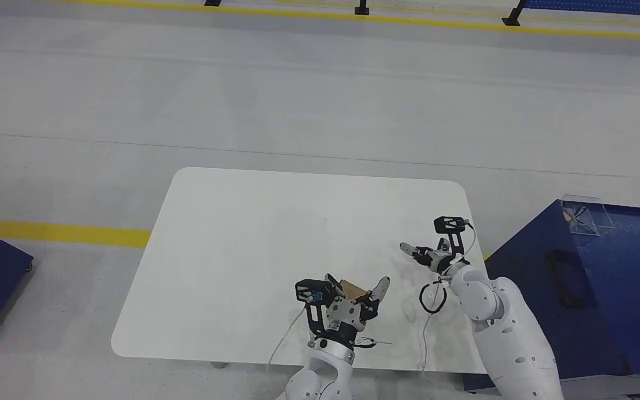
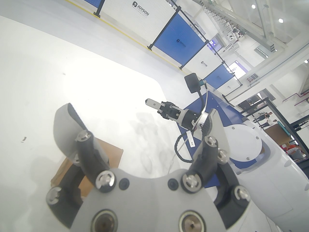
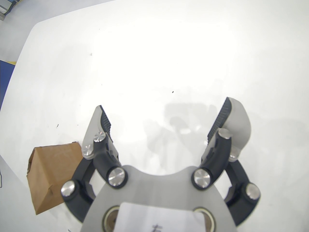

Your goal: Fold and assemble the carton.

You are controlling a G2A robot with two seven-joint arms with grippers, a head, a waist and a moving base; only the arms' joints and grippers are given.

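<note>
A small brown carton (image 1: 352,289) sits near the front edge of the white table (image 1: 260,250). My left gripper (image 1: 358,291) hovers right over it, open, with nothing between its fingers. In the left wrist view the carton (image 2: 106,155) lies under one finger (image 2: 70,121) of the left gripper (image 2: 142,119). My right gripper (image 1: 410,249) is to the right of the carton, apart from it and open. In the right wrist view the right gripper (image 3: 166,112) stands empty over bare table, with the carton (image 3: 50,170) off to one side.
A dark blue cabinet (image 1: 575,290) stands just past the table's right edge, close to the right arm. A blue object (image 1: 10,265) sits on the floor at the far left. The back and left of the table are bare white surface.
</note>
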